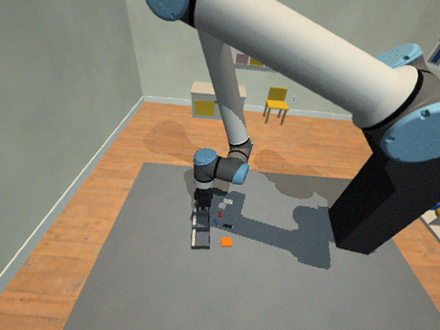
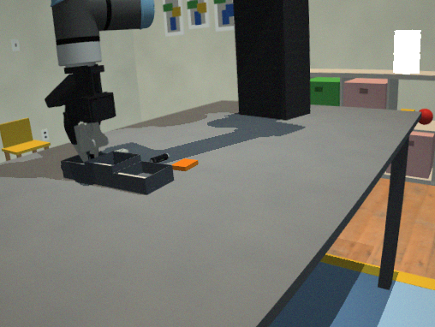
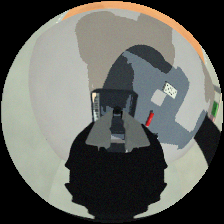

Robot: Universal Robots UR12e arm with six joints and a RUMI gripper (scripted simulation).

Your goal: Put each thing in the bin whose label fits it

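- The gripper (image 2: 91,147) is seen at the left of the exterior view, its pale fingers nearly together and clamped on a small dark item (image 3: 116,116); what that item is cannot be told.
- The fingertips are lowered to the rim of the far compartment in a row of dark bins (image 2: 147,184), at the left of the grey table (image 2: 240,222).
- In the top view the row of bins (image 1: 200,239) is found left of centre, running toward the lower edge of the frame.
- Just right of the bins an orange flat block (image 1: 226,242), a black cylinder (image 1: 228,225), a blue item (image 1: 215,222), a red stick (image 1: 220,214) and a white card (image 1: 228,201) are noted on the table.
- The black pedestal (image 2: 271,60) is recorded at upper centre of the exterior view.
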